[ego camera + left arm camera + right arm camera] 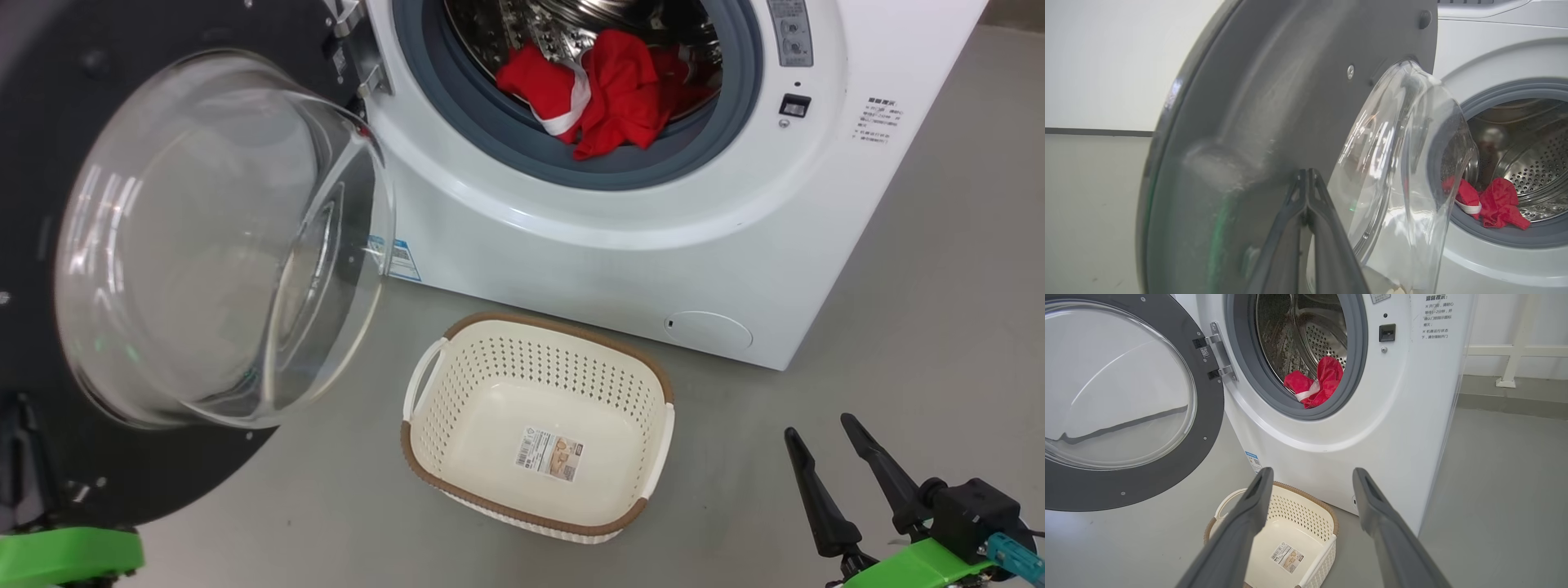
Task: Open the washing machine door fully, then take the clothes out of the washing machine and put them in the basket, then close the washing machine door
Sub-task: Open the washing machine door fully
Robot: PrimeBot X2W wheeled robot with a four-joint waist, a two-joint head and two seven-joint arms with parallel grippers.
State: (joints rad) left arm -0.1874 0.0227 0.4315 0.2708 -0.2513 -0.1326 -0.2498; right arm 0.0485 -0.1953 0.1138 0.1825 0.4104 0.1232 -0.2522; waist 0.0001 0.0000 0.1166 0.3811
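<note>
On the grey floor [939, 286] stands the washing machine [620, 245], white, with its round mouth uncovered and a small round flap [709, 329] low on its front. Its washing machine door [220, 237] is swung out on hinges at the robot's left of the mouth, with the dark grey inner frame and bulging clear glass bowl facing the head camera. Before the machine, below the mouth and apart from the front panel, sits the basket [522, 359], cream with a brown rim and a paper label [549, 454] on its bottom. The clothes [612, 94], red with a white band, lie heaped at the front of the steel drum [1306, 330], spilling onto the lower lip of the grey-blue gasket [735, 106]. The right claw [820, 426] is released, fingers spread wide, off to the right of the basket. The left claw [1306, 173] is clenched, fingers pressed together with nothing between them, tips at the door's inner frame just beside the glass bowl; whether they touch it I cannot tell.
</note>
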